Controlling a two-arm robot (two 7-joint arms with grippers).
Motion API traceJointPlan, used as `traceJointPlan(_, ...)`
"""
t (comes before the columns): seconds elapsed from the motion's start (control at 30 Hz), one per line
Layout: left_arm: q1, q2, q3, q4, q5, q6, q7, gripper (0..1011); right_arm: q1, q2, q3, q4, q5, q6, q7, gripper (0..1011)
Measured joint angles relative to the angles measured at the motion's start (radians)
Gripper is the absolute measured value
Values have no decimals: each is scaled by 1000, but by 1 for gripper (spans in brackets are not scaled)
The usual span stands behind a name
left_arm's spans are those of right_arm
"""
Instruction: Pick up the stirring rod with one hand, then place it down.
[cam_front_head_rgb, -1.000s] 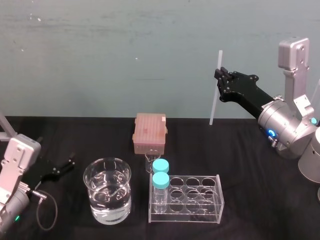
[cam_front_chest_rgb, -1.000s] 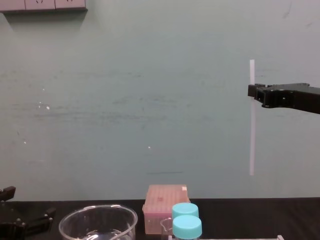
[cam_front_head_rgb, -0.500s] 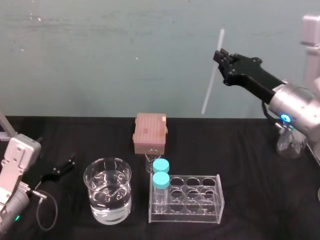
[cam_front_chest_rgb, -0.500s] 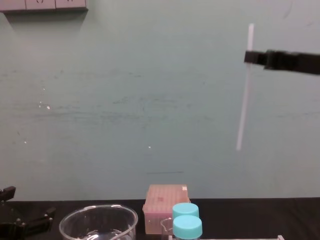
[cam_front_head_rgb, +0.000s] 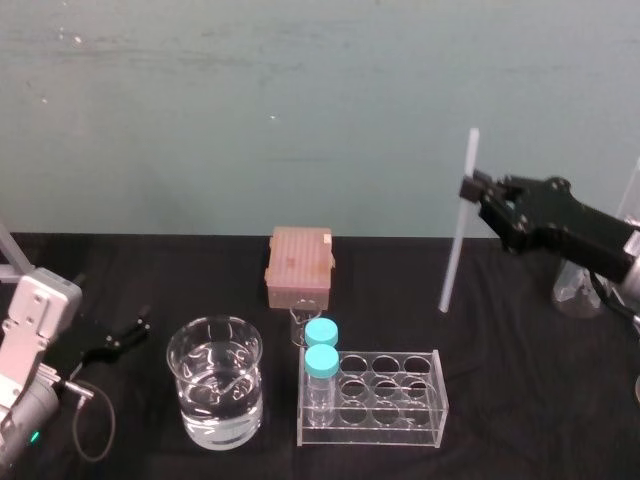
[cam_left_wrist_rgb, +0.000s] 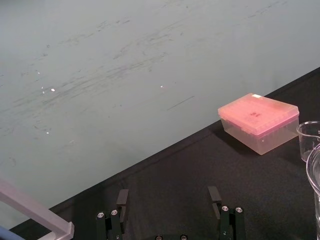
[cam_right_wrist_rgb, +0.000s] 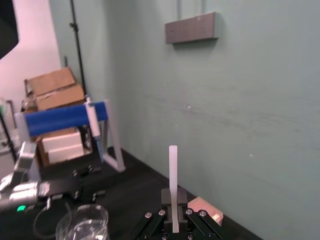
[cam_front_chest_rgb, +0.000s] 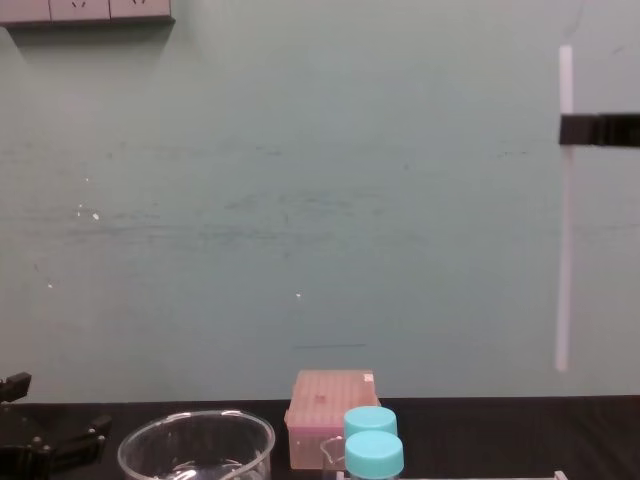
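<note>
Head view, right gripper (cam_front_head_rgb: 471, 190): it was raised at the robot's right with its flat jaws closed on the stirring rod (cam_front_head_rgb: 452, 262).
Grip point: the jaws held the rod nearer its upper end, and a short length stuck out above them.
Stirring rod, attitude: it stood almost upright in the chest view (cam_front_chest_rgb: 564, 260) and leaned slightly in the head view, lower end toward the robot's left.
Stirring rod, position: it hung in the air to the right of the clear tube rack (cam_front_head_rgb: 386, 398), its lower end free above the black table (cam_front_head_rgb: 520, 400).
Rack contents: two blue-capped vials (cam_front_head_rgb: 321, 346) stood at its left end.
Pink box (cam_front_head_rgb: 299, 265): it sat behind the rack, near the teal wall (cam_front_head_rgb: 250, 110).
Water beaker (cam_front_head_rgb: 215, 392): it stood just left of the rack.
Left gripper (cam_front_head_rgb: 118, 338): it was parked low at the table's left, fingers (cam_left_wrist_rgb: 122, 199) spread apart and holding nothing.
</note>
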Motion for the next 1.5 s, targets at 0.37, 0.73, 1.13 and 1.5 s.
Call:
traceJointPlan(0.37,0,0,0,0,0,0,0,1005,-5,63,-53,43,58,-45,161,62)
traceJointPlan(0.73,0,0,0,0,0,0,0,1005,35,80,-122,98,94,-53,261,62)
traceJointPlan(1.13,0,0,0,0,0,0,0,1005,52,96,-170,136,79,-88,262,62)
traceJointPlan(1.5,0,0,0,0,0,0,0,1005,70,96,-214,178,57,-125,244,62)
